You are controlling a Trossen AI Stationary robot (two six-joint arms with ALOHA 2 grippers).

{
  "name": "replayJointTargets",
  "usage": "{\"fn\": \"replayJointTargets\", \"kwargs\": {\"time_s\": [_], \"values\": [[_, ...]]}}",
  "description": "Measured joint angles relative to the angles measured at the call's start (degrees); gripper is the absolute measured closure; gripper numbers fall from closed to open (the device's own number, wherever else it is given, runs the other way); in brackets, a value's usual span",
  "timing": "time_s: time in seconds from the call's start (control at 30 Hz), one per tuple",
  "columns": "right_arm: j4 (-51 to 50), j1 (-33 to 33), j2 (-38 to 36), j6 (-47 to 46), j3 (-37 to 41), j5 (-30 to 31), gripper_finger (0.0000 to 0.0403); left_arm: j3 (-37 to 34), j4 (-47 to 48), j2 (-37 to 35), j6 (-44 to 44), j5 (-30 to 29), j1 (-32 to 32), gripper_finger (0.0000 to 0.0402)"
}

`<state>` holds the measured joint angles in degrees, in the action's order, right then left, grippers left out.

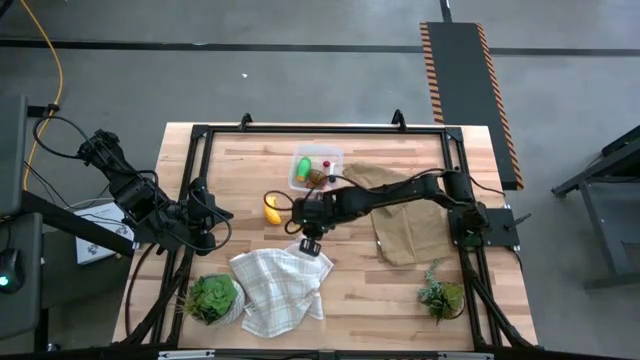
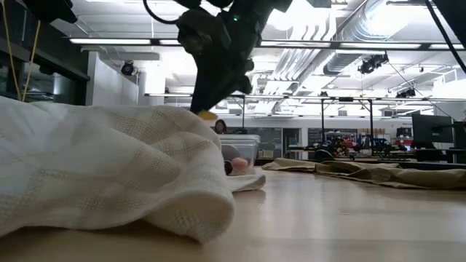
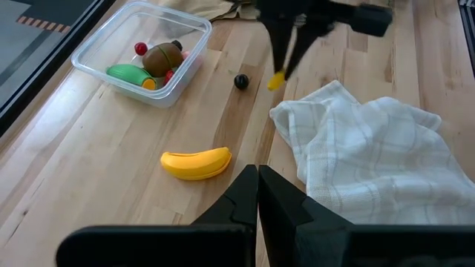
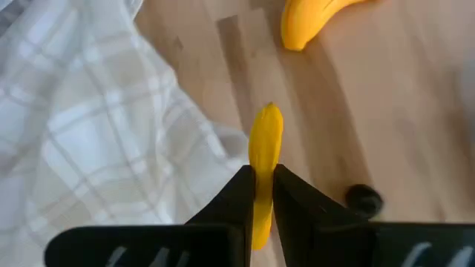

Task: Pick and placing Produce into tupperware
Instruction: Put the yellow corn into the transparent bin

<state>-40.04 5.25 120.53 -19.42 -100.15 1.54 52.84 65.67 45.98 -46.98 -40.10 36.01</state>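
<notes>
The right tool (image 4: 260,194) is clenched on a small yellow piece (image 4: 264,159), which stands up between its two fingers with its long axis running on past the tips. In the view from above, this tool (image 1: 309,243) hangs over the counter (image 1: 400,300) just at the top edge of the white checked cloth (image 1: 280,288).

From there the tupperware (image 1: 316,169) lies away from the cloth, toward the far side of the counter, near but not touching. It already holds a green piece (image 3: 128,73), a brown kiwi-like oval (image 3: 162,58) and a red berry (image 3: 140,49). My reading is that the carry must run straight from the cloth edge to that container.

Two loose pieces lie near that line: a dark berry (image 3: 241,81) just beside the tool, and the yellow banana (image 3: 195,162) off to one side, its length lying roughly along the way.

The left tool (image 3: 257,194) is closed on nothing, waiting at the counter's left edge, farther from the container than the right.
</notes>
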Motion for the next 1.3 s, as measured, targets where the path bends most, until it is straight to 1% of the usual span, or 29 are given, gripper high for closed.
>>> {"fn": "replayJointTargets", "kwargs": {"time_s": [0.33,0.47,0.63,0.87,0.9,0.93,1.03,1.13,1.3], "values": [[-6.0,-2.1,0.0,-1.0,-6.6,-0.4,0.0373,0.0,0.0,0.0,0.1,0.0,0.0,0.0399],[-7.8,-2.7,0.0,-1.2,-11.4,-0.5,0.0373,0.0,0.1,0.0,0.2,0.0,0.0,0.0399],[-10.9,-4.4,0.0,-0.5,-19.8,-0.5,0.0373,0.0,0.1,0.0,0.2,0.0,0.0,0.0399],[-15.1,-7.9,-0.1,1.7,-34.7,-0.5,0.0373,0.0,0.1,0.0,0.2,0.0,0.0,0.0399],[-14.5,-8.4,-0.6,1.9,-35.0,-0.4,0.0373,0.0,0.1,0.0,0.2,0.0,0.0,0.0399],[-11.9,-8.9,-2.2,1.8,-33.3,-0.6,0.0373,0.0,0.1,0.0,0.2,0.0,0.0,0.0399],[-11.0,-10.1,-5.0,1.5,-31.3,-0.6,0.0373,0.0,0.0,0.0,0.2,0.0,0.0,0.0399],[-14.5,-11.3,-6.4,2.6,-31.5,-0.4,0.0373,0.0,0.0,0.0,0.2,0.0,0.0,0.0399],[-18.8,-13.2,-8.1,4.8,-31.5,3.0,0.0373,0.0,0.0,0.0,0.2,0.0,0.0,0.0399]]}}
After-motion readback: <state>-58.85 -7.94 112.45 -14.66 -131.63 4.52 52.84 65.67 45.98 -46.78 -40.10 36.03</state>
